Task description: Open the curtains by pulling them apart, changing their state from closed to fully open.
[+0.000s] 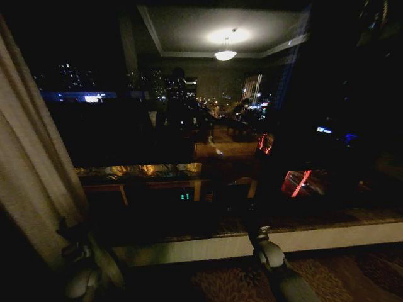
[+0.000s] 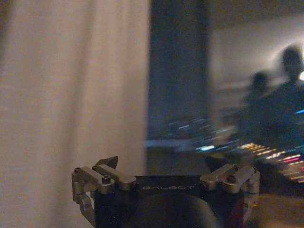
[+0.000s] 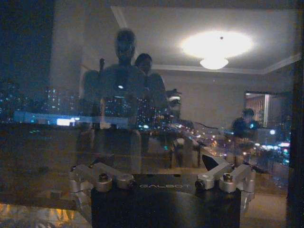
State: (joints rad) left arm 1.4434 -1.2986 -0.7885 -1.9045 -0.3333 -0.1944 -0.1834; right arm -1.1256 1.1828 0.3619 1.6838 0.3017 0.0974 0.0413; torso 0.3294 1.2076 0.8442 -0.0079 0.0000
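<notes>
One cream curtain (image 1: 31, 163) hangs gathered at the far left of the dark window, its pleats slanting down toward the floor. In the left wrist view the same curtain (image 2: 71, 95) covers the half of the picture beside bare glass. My left gripper (image 1: 79, 242) sits low, right by the curtain's lower edge; in its own view this left gripper (image 2: 161, 166) is open and holds no fabric. My right gripper (image 1: 261, 242) hangs low in front of the middle of the glass. The right gripper (image 3: 156, 164) is open and holds nothing. A faint pale strip (image 1: 296, 56) at the upper right is too dim to identify.
The window glass (image 1: 208, 126) is dark and mirrors the lit room and ceiling lamp. A pale sill (image 1: 327, 238) runs along the bottom of the window, with patterned carpet (image 1: 352, 277) below it. Low wooden furniture (image 1: 145, 179) is reflected in the glass.
</notes>
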